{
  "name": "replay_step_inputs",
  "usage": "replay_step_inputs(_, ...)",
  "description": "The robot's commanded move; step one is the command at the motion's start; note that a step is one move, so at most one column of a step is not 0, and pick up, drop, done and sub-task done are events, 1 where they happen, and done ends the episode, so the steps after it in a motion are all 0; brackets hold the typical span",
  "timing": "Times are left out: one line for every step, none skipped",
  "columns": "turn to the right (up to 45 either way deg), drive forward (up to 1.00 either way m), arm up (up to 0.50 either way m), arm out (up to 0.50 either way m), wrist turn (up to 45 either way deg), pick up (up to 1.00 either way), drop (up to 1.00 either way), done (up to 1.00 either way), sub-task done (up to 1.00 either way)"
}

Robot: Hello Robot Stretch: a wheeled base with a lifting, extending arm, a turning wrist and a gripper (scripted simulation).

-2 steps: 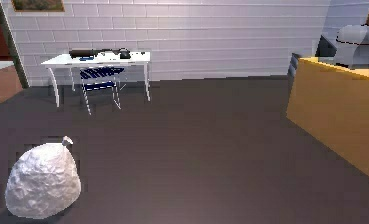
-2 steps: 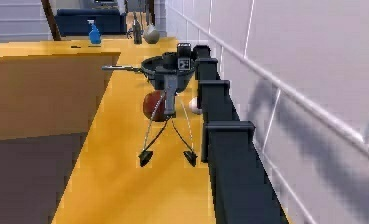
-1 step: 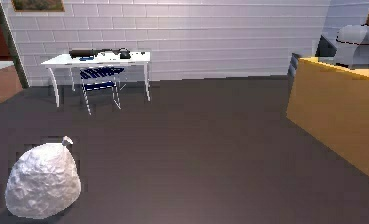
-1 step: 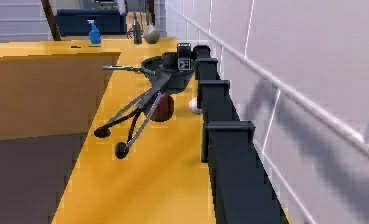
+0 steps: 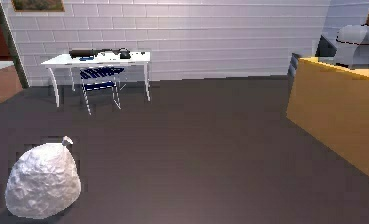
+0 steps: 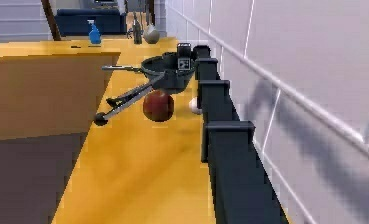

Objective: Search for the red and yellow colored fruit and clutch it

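Note:
In the arm side view a round red fruit with a yellowish tinge (image 6: 158, 105) sits at the yellow countertop (image 6: 122, 170), right by the gripper's lower finger. The gripper (image 6: 104, 93) reaches toward the view's left from its dark body (image 6: 172, 70), at the far end of the dark arm bar (image 6: 227, 150). Both thin fingers slant down past the fruit. I cannot tell whether the gripper holds anything, since the fruit has the countertop behind it.
A blue bottle (image 6: 94, 33) and a pale round thing (image 6: 152, 36) stand farther along the counter, which runs beside a white tiled wall (image 6: 292, 70). In the forward view are a white table (image 5: 97, 60), a blue chair (image 5: 100, 82), a crumpled white bag (image 5: 42, 182) and the yellow counter (image 5: 337, 105).

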Motion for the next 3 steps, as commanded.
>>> replay_step_inputs(0.0,0.0,0.0,0.0,45.0,0.0,0.0,0.0,0.0)
replay_step_inputs(0.0,0.0,0.0,0.0,24.0,0.0,0.0,0.0,0.0)
replay_step_inputs(0.0,0.0,-0.12,0.0,0.0,0.0,0.0,0.0,0.0)
